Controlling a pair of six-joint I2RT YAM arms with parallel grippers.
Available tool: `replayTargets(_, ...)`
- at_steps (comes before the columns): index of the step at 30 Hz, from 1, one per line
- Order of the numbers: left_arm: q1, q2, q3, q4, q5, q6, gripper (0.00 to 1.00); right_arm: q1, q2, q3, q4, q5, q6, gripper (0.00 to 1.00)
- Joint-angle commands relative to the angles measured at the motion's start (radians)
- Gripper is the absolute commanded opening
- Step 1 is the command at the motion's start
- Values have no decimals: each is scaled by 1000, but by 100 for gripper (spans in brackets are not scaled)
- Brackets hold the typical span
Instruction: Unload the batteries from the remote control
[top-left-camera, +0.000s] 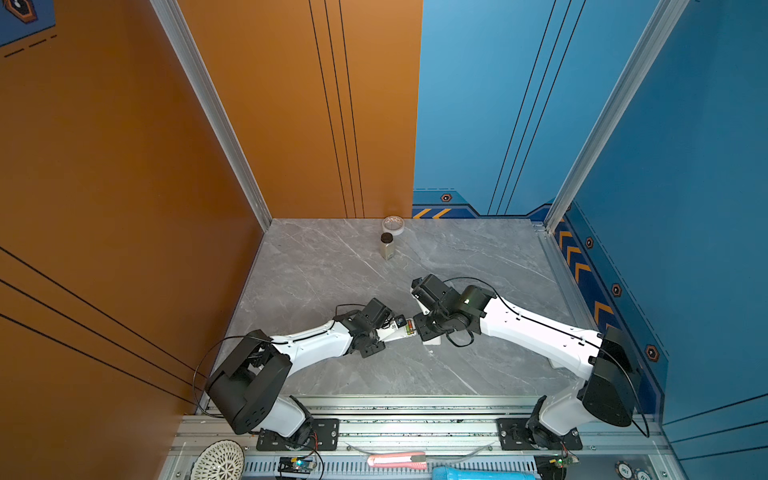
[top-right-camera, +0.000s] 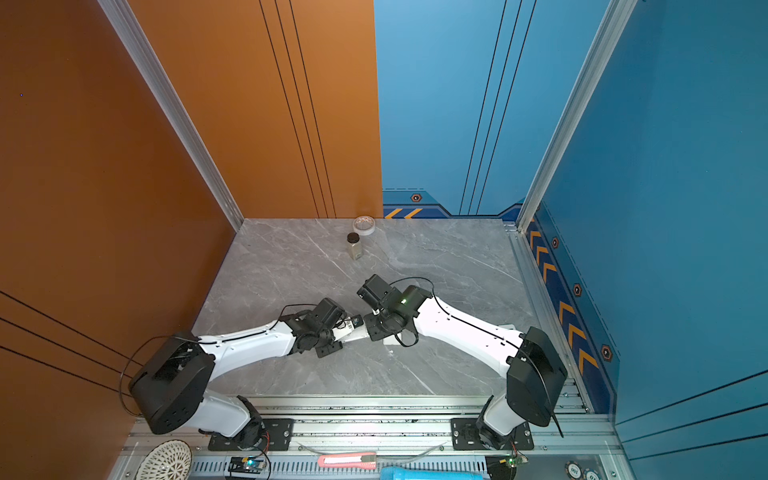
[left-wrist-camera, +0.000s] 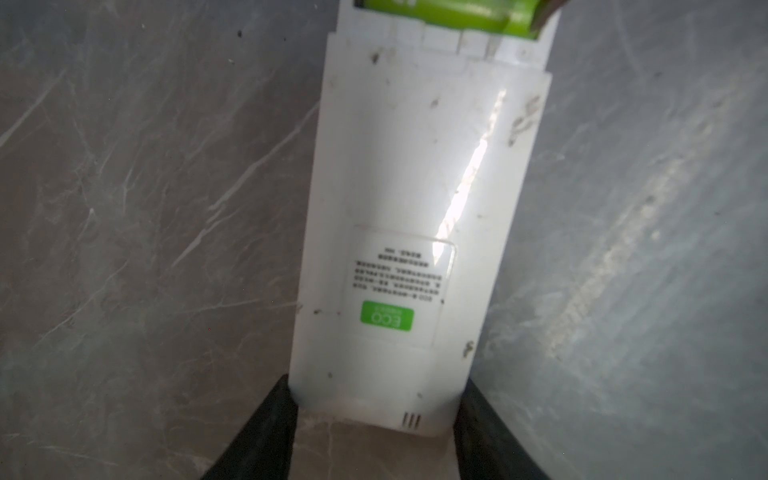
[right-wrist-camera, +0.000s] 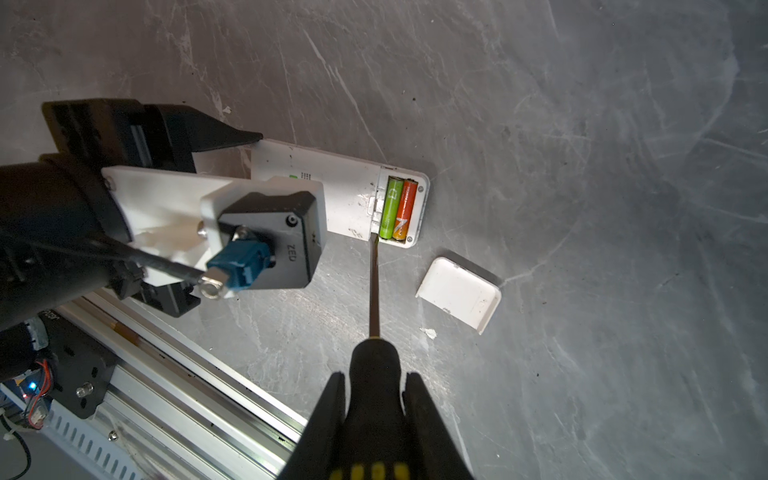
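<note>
Two batteries (right-wrist-camera: 398, 208), a green cell (right-wrist-camera: 391, 208) and an orange cell (right-wrist-camera: 405, 210), lie side by side in the open bay at one end of a white remote (right-wrist-camera: 332, 187), which lies flat on the grey table (right-wrist-camera: 582, 166). The left gripper (left-wrist-camera: 376, 395) pinches the remote's opposite end across its long edges, so the cells lie well beyond its jaws. The right gripper (right-wrist-camera: 374, 386) has its jaws pressed on the handle of a screwdriver (right-wrist-camera: 374, 282). The tip touches the bay's rim just beside one end of the green cell, and the cells lie ahead of those jaws, past the whole shaft. In a top view the batteries (top-left-camera: 409, 328) have the left gripper at their 9 o'clock and the right gripper at their 3 o'clock. The loose cover (right-wrist-camera: 459, 293) lies near the remote, not touching it. The cells look light, rigid and smooth, likely to roll and probably spring-held. Levering one end up, then pinching across the middle, seems the best hold.
</note>
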Motion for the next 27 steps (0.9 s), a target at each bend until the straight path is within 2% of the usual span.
replayTargets(1, 6, 12, 4, 0, -15, -2, 32, -9, 5, -2, 14, -1, 8, 0)
replayTargets(27, 15, 11, 10, -3, -17, 2, 32, -23, 32, -33, 18, -18, 2, 0)
